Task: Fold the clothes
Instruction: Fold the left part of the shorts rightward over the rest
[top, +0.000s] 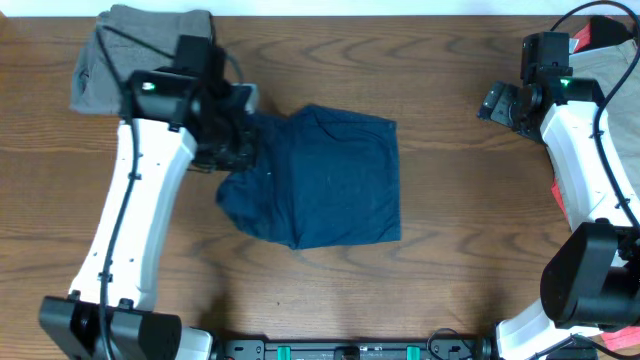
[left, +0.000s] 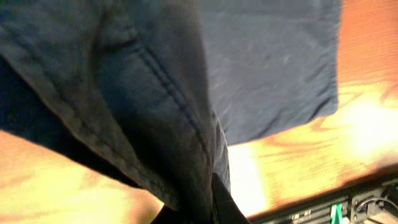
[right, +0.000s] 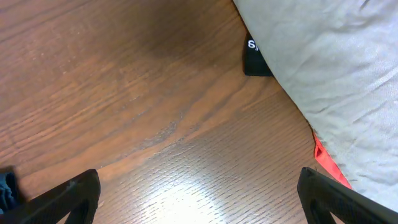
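Observation:
The dark navy shorts (top: 330, 180) lie folded in the middle of the table. My left gripper (top: 238, 140) is shut on their upper left edge; in the left wrist view the navy cloth (left: 155, 106) hangs bunched between the fingers (left: 208, 208). A grey-green pair (top: 140, 50) lies folded at the far left corner behind the left arm. A tan khaki pair (top: 605, 60) lies at the far right, and shows as pale cloth in the right wrist view (right: 336, 68). My right gripper (top: 497, 103) is open and empty over bare wood (right: 199, 199).
A red cloth edge (top: 585, 40) shows by the tan pair, also in the right wrist view (right: 329, 168). A black label (right: 255, 56) pokes out from under the tan cloth. The table's front edge carries a black rail (top: 350, 350).

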